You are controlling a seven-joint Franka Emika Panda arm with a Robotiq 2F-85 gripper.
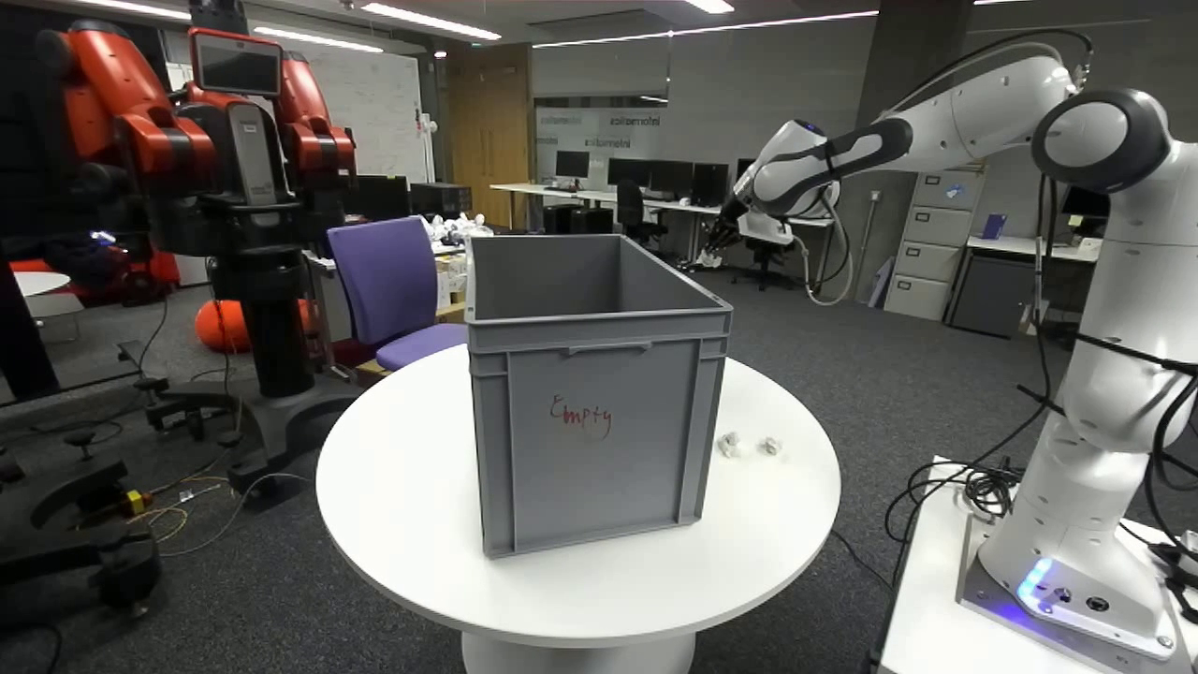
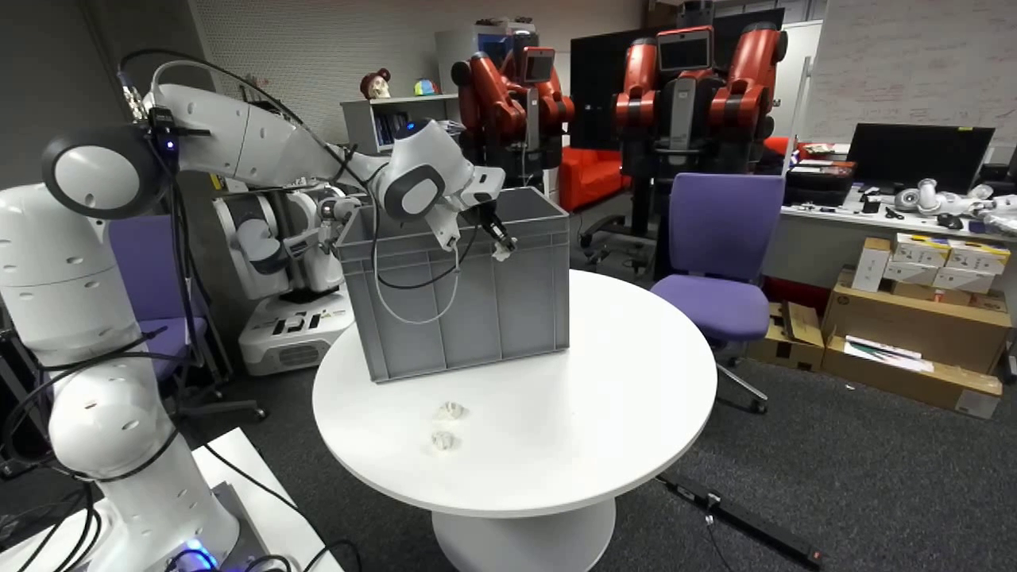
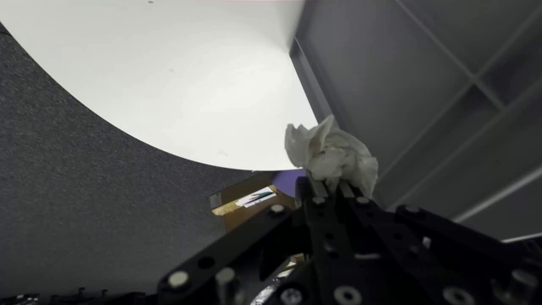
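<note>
My gripper [image 3: 332, 186] is shut on a crumpled piece of white paper [image 3: 336, 154], which bulges out past the fingertips. In an exterior view the paper [image 2: 502, 253] hangs off the gripper's tip, in front of the long side of a grey crate [image 2: 469, 318]. The crate wall [image 3: 394, 72] rises to the right in the wrist view, so the gripper is outside the crate, beside it. "Empty" is written in red on the crate's end [image 1: 599, 477]. Two more crumpled white pieces, one [image 2: 450, 410] nearer the crate and another [image 2: 443, 440], lie on the white round table [image 2: 620, 397].
The crate's upper rim [image 1: 599, 316] stands well above the tabletop. A purple chair [image 2: 715, 246] stands close by the table, with cardboard boxes [image 2: 914, 326] behind it. Red robots [image 1: 243, 140] stand farther back. Cables [image 2: 421, 318] loop below the wrist.
</note>
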